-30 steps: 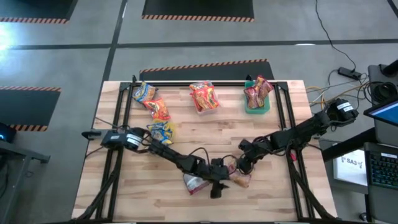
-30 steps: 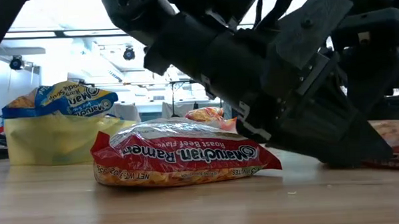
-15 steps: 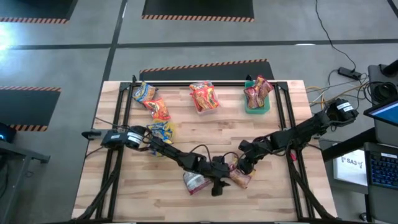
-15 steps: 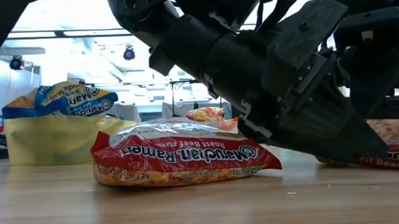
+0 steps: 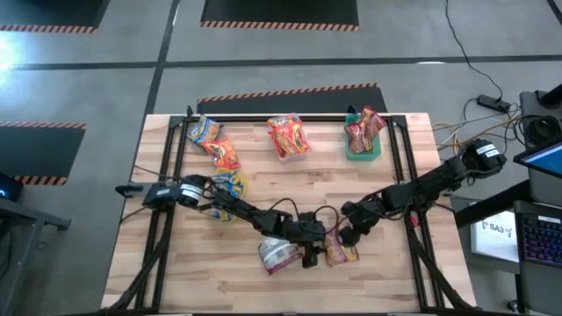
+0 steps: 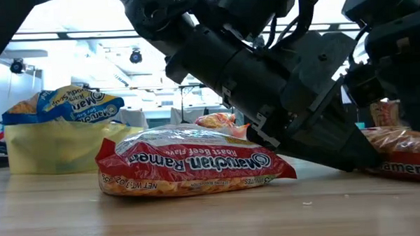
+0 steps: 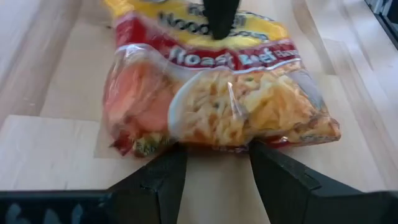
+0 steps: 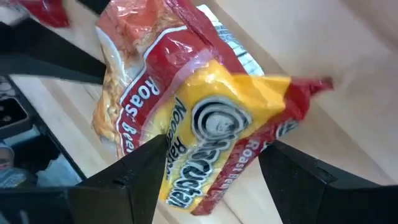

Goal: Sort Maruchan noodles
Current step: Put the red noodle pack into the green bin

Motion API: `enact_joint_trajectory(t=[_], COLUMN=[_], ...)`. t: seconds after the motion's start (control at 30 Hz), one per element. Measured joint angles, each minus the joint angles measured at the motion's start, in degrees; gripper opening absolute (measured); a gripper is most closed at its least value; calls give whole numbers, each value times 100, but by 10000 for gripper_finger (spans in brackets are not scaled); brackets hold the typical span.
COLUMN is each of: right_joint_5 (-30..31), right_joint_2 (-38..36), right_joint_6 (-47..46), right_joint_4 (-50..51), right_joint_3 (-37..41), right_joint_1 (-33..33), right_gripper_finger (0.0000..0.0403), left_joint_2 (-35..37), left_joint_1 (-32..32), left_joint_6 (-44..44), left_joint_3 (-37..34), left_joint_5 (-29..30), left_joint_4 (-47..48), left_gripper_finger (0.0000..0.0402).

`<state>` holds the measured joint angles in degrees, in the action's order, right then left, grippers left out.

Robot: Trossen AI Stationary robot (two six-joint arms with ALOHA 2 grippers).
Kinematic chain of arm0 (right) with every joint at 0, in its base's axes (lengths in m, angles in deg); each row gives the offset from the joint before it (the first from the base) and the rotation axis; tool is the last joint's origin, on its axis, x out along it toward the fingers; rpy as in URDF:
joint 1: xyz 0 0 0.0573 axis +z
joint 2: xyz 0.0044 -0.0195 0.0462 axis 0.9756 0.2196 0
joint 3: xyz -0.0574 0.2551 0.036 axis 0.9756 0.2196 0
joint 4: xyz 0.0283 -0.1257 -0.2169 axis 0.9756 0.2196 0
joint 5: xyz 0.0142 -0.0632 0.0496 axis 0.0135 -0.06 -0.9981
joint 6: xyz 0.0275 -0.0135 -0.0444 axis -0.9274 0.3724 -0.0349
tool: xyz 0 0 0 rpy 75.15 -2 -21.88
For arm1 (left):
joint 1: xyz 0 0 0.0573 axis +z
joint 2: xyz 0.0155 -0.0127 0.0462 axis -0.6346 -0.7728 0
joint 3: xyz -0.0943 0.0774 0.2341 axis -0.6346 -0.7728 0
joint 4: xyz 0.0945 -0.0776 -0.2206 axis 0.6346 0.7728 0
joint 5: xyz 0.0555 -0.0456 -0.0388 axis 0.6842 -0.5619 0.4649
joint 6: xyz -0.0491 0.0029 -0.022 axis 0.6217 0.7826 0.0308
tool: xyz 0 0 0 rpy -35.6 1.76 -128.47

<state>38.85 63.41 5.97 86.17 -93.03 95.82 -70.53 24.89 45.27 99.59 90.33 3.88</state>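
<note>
Both grippers met at one roast-beef ramen packet (image 5: pixel 338 254): the right gripper (image 8: pixel 211 180) straddled it, spread wide, the left gripper (image 7: pixel 212 177) half-spread at its edge, apparently to lift it for sorting.

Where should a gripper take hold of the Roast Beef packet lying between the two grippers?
Probably by a crimped end, from above. The Roast Beef packet lies flat on the table, its middle puffed. The right gripper stands open at one end; the left gripper stands open at its long edge.

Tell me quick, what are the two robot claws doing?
Left gripper: open, holding nothing, right up against the Roast Beef ramen packet.
Right gripper: open around the same packet's other end.
</note>
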Motion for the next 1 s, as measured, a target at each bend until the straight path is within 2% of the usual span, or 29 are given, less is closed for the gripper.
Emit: enact_joint_trajectory(t=[0.33,0.5,0.7,0.77,1.0], right_joint_5=[8,154,288,318,394], right_joint_2=[-230,-373,-364,-364,-252], right_joint_6=[-596,-591,-461,-475,-810], right_joint_4=[377,439,2110,2368,2051], right_joint_3=[-2,-254,-753,-797,-751], right_joint_1=[2,2,15,16,363], right_gripper_finger=[237,237,237,237,237], left_joint_2=[5,7,7,-4,-7], left_joint_1=[-13,-20,-37,-54,-81], left_joint_6=[-7,-32,-29,-24,-24], left_joint_3=[11,11,5,-1,7], left_joint_5=[-68,-92,-258,-455,-600], left_joint_4=[155,138,51,-81,-221], left_gripper_finger=[164,164,164,164,164])
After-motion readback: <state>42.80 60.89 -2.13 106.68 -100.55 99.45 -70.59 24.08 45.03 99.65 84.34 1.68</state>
